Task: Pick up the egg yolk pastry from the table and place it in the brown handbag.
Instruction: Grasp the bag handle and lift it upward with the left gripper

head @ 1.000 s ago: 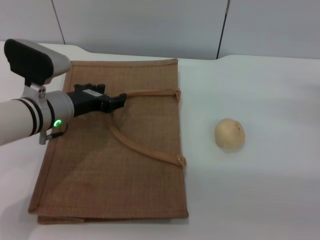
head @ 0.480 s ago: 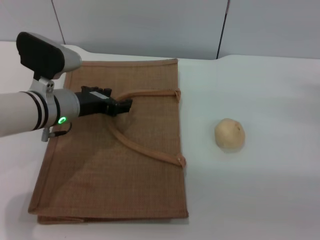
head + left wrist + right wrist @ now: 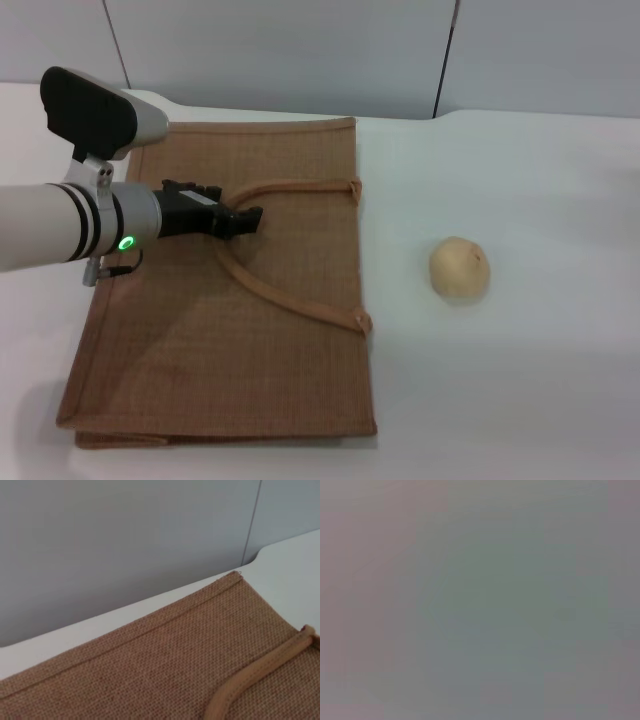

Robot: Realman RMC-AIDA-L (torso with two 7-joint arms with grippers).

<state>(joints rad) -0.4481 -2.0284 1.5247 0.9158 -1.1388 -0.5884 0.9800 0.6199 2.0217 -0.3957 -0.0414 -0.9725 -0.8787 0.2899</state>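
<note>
Woven tan-brown jute fills the left half of the head view: the brown handbag [image 3: 225,290] lies flat on the white table [image 3: 520,380], its mouth edge facing right. One lighter strap handle loops across its upper face.

The left arm reaches in from the left edge, with a green light glowing on its wrist. The left gripper [image 3: 248,219] hangs over the upper part of the bag, its black tip right at the bend of the handle loop. Whether its fingers are spread or pressed together cannot be told.

The egg yolk pastry [image 3: 460,268], a small pale yellow ball, sits on the table to the right of the bag, well apart from it and from the gripper.

The left wrist view shows the bag's weave, a trimmed edge and one strap [image 3: 260,672]. The right arm does not appear.
</note>
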